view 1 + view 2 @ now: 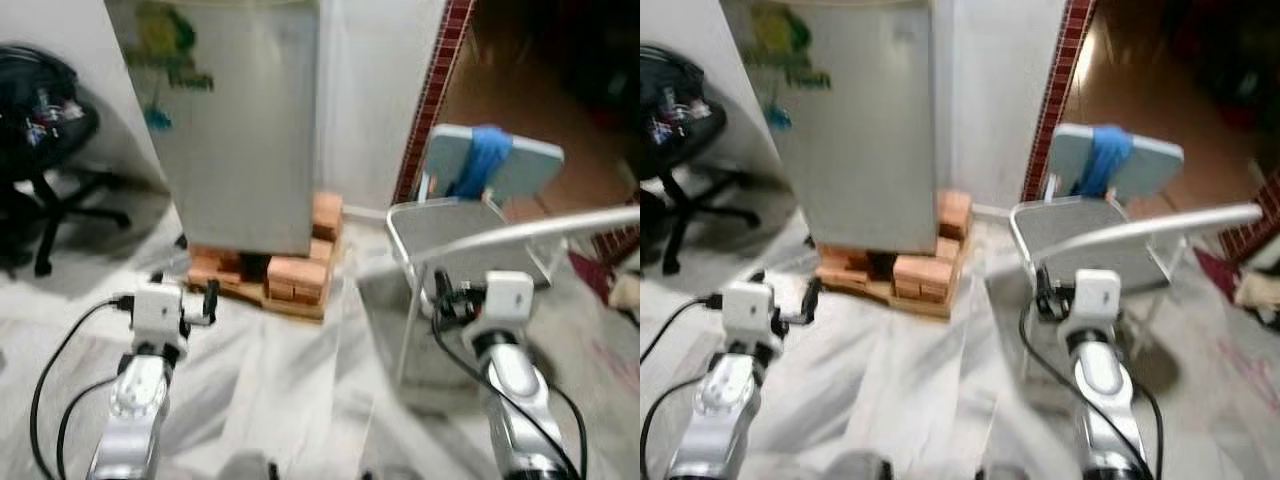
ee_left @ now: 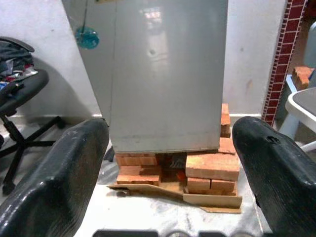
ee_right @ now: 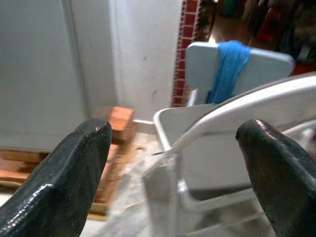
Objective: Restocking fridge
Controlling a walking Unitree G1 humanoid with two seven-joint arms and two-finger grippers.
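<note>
A silver fridge (image 1: 235, 120) stands closed against the white wall (image 1: 375, 90), straight ahead of the robot and slightly to its left. A green logo and a small teal round sticker (image 2: 87, 37) show on its door. The fridge rests on stacked red bricks (image 2: 212, 168) with a sheet of cardboard (image 2: 212, 200) under them; what is inside cannot be seen with the door shut.

To the right of the fridge sits a grey plastic chair (image 1: 480, 215), a blue cloth (image 1: 482, 158) draped over its backrest. Its seat holds nothing that can be made out. A white bar (image 1: 540, 232) runs across in front of it, close to the right arm. Behind the chair rises a column of small red and white tiles (image 1: 430, 95). On the far left is a black office chair (image 1: 45, 150) with dark items heaped on its seat.

The pale marble floor (image 1: 290, 380) lies bare between the robot and the brick base, with a narrower gap between the bricks and the plastic chair.

The left gripper (image 2: 170, 170) is raised at mid height, aimed at the lower part of the fridge door, its fingers (image 2: 59, 182) spread wide with nothing between them. The right gripper (image 3: 177, 163) points toward the plastic chair, fingers (image 3: 64, 175) likewise wide apart and holding nothing, touching nothing.
</note>
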